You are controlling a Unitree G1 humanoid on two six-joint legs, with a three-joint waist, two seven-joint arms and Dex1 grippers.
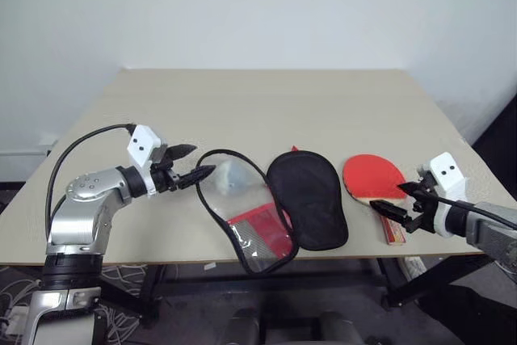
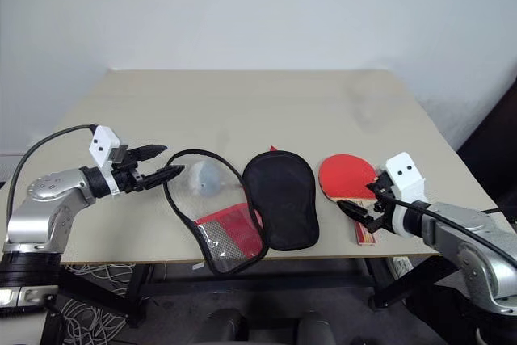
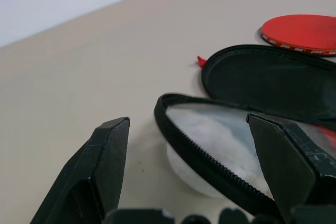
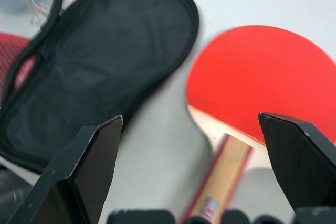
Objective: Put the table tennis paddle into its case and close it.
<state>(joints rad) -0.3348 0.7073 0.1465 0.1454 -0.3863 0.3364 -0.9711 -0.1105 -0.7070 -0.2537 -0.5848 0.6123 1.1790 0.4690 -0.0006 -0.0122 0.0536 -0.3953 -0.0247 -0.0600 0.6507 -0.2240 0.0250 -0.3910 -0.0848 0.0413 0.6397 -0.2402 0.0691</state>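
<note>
The case lies unzipped and spread flat near the table's front edge. Its black fabric half [image 1: 308,197] is to the right of a clear-and-red half with a black zip rim [image 1: 246,220]. The table tennis paddle [image 1: 373,174] rests red face up to the right of the case, its wooden handle [image 1: 395,230] pointing to the front edge. My left gripper [image 1: 199,161] is open at the left rim of the clear half [image 3: 210,169], which runs between its fingers. My right gripper [image 1: 391,197] is open just above the paddle's handle [image 4: 223,179], holding nothing.
The beige table [image 1: 266,103] stretches back to a white wall. A whitish rounded shape [image 1: 230,177] shows under the case's clear panel. The table's front edge runs under the lower end of the case's clear half and close below the paddle. Cables lie on the floor at the lower left.
</note>
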